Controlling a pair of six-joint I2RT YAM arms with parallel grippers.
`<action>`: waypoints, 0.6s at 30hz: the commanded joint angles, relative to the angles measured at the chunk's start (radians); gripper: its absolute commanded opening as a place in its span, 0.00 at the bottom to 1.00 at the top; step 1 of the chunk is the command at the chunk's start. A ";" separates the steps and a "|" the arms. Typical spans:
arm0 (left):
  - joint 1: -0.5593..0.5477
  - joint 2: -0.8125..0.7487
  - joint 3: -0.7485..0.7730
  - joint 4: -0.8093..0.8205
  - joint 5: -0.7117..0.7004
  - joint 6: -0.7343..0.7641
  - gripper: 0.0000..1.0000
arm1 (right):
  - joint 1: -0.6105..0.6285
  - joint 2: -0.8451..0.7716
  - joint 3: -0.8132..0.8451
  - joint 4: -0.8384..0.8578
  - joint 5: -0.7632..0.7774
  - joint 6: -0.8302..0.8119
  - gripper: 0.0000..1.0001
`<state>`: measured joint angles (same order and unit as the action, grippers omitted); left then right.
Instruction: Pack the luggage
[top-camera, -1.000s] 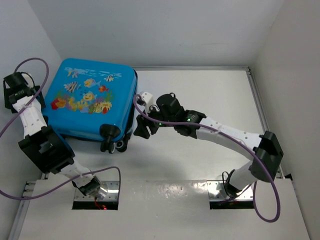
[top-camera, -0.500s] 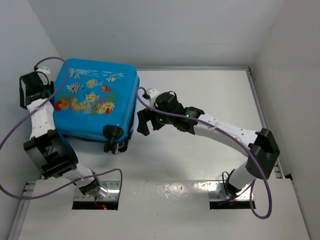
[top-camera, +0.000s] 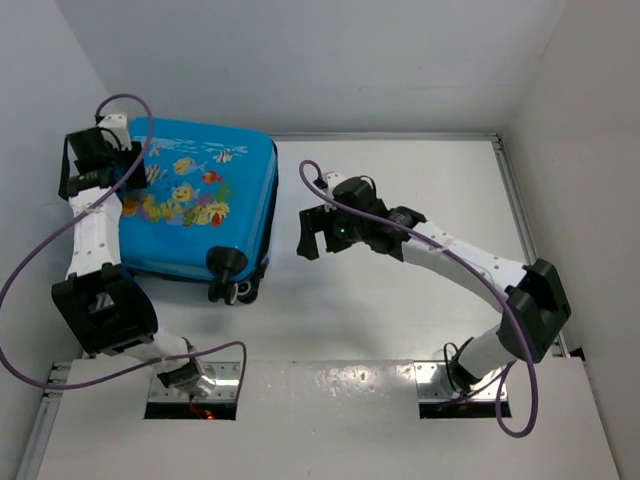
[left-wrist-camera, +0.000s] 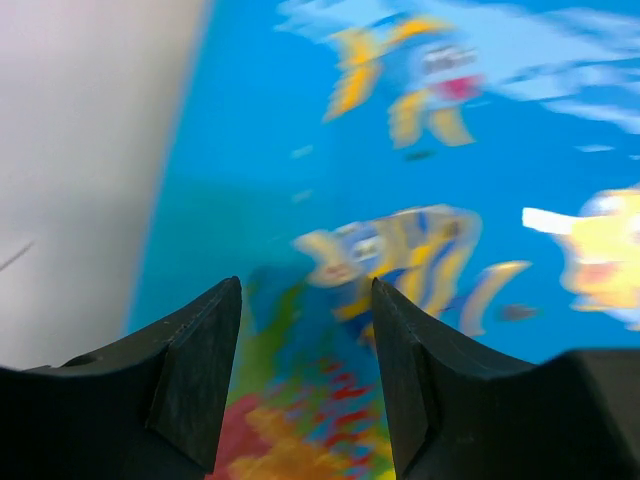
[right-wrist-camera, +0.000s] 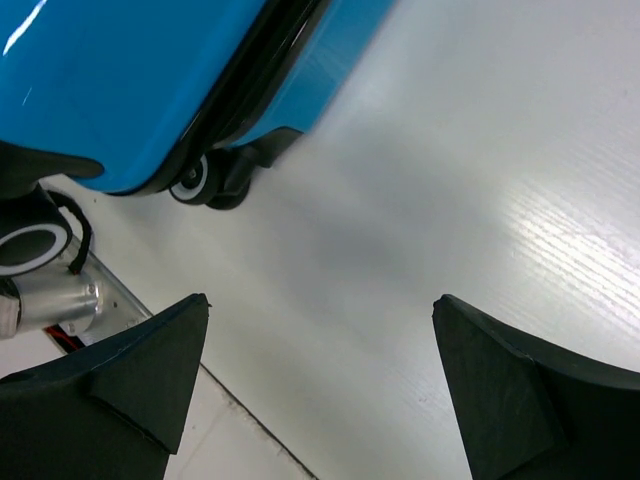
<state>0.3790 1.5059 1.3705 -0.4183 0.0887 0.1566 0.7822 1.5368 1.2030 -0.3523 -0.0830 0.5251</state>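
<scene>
White table (top-camera: 400, 320), luggage (top-camera: 195, 215) lying flat: left pincer (left-wrist-camera: 305, 290) part-open, empty, over its fish prints (left-wrist-camera: 400, 250); right pincer (right-wrist-camera: 320, 300) wide, empty, viewing its wheels (right-wrist-camera: 190, 180).

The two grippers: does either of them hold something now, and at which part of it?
Nothing is held. The left gripper hangs open over the luggage; the right gripper stands wide open over the table beside it.

Suitcase (top-camera: 200, 215): 1, at 10 o'clock. Arms: 2, left arm (top-camera: 95, 235) at 9, right arm (top-camera: 460, 262) at 4. Grippers: 2, left gripper (left-wrist-camera: 305, 290), right gripper (right-wrist-camera: 320, 300). Purple cables: 2, left cable (top-camera: 25, 275), right cable (top-camera: 522, 385). Casters (top-camera: 225, 262) seen: 2.
</scene>
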 joint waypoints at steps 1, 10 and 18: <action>0.070 0.019 0.036 -0.251 -0.113 -0.011 0.59 | 0.002 -0.060 -0.032 0.055 -0.037 -0.014 0.93; 0.299 0.190 0.177 -0.295 -0.146 0.113 0.59 | 0.006 -0.030 0.001 0.070 -0.031 -0.036 0.93; 0.354 0.438 0.297 -0.490 0.181 0.337 0.54 | 0.003 0.013 0.058 0.056 -0.063 -0.050 0.93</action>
<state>0.7616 1.8923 1.6653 -0.7010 0.0834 0.3962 0.7841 1.5478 1.2137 -0.3222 -0.1196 0.4931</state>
